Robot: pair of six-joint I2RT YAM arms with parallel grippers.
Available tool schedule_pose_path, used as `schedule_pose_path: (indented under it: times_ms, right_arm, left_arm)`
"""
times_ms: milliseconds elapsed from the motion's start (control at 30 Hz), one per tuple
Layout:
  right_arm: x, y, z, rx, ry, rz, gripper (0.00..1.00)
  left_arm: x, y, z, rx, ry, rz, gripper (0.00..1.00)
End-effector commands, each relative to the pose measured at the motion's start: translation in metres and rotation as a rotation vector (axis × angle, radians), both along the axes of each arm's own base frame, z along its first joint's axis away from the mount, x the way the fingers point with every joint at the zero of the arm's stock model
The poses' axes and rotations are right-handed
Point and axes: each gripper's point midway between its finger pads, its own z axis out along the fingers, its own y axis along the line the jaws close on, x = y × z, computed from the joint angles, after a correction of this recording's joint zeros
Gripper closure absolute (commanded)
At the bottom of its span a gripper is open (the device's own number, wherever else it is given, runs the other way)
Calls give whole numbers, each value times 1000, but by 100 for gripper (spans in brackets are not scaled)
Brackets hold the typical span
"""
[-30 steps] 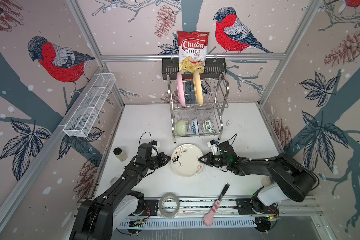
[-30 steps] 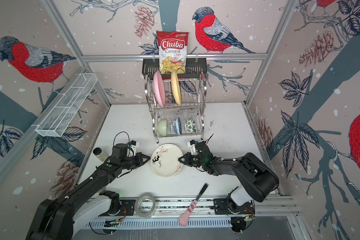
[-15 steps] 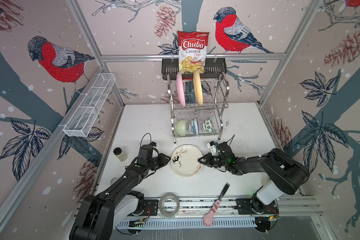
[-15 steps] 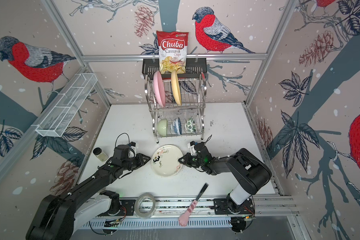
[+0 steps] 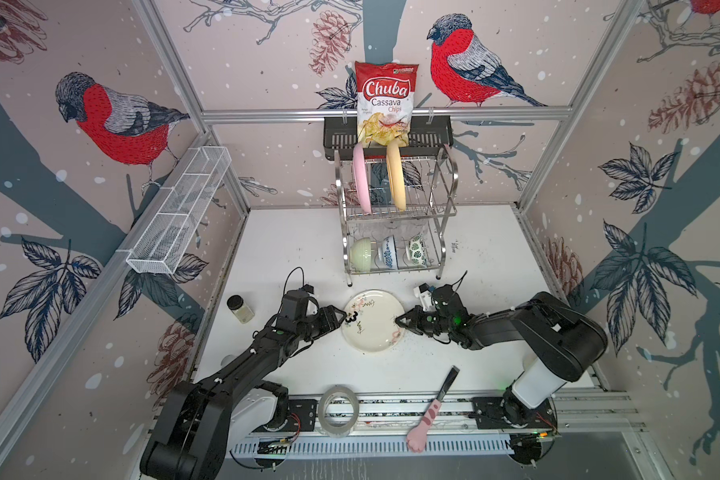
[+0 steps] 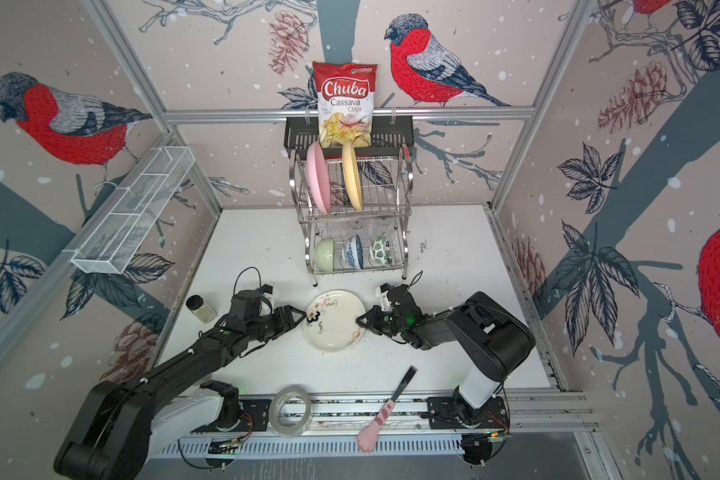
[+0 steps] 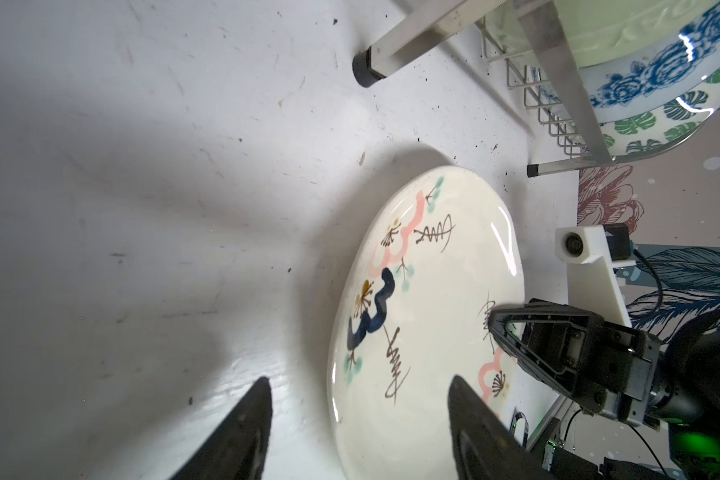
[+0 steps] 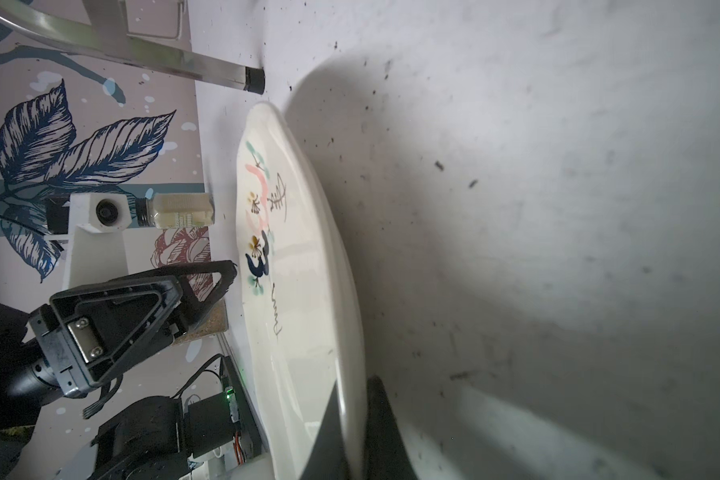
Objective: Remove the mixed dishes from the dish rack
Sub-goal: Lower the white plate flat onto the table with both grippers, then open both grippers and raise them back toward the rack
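A cream plate (image 5: 373, 322) (image 6: 335, 322) with painted flowers lies on the white table in front of the dish rack (image 5: 412, 215). My right gripper (image 5: 398, 321) (image 8: 355, 386) is shut on the plate's right rim (image 8: 292, 270). My left gripper (image 5: 344, 321) (image 7: 358, 390) is open at the left rim, its fingers standing either side of the edge of the plate (image 7: 433, 270) without touching. In the rack's upper tier a pink plate (image 5: 360, 178) and a tan-yellow plate (image 5: 395, 178) stand on edge. Below sit pale green (image 5: 361, 255), blue-patterned (image 5: 389, 251) and leaf-print (image 5: 416, 251) bowls.
A small lidded jar (image 5: 240, 308) stands left of my left arm. A tape roll (image 5: 338, 410) and a knife with a pink paw handle (image 5: 433, 409) lie at the front rail. A chips bag (image 5: 385, 102) sits in a black basket behind the rack. A white mesh tray (image 5: 179, 212) hangs on the left wall.
My left gripper has opened and let go of the plate's left rim. The right gripper stays shut on the right rim. The plate has hardly moved.
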Motion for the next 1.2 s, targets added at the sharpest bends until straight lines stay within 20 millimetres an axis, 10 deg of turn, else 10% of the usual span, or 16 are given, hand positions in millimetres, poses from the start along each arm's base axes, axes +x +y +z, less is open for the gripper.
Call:
schedule_pose_path:
  times_ms: [0, 567, 867, 1167]
  right_arm:
    - [5, 0, 2, 2, -19, -19, 91]
    - [6, -9, -2, -41, -19, -46, 52]
    - [16, -46, 11, -157, -90, -147, 38]
    - [43, -103, 115, -343, -408, -305, 42]
  left_arm:
    - [10, -1, 5, -12, -45, 17, 28]
    - [14, -12, -1, -25, -41, 5, 26]
    - [21, -4, 11, 24, -73, 25, 21]
    - [64, 21, 107, 88, -279, 104, 23]
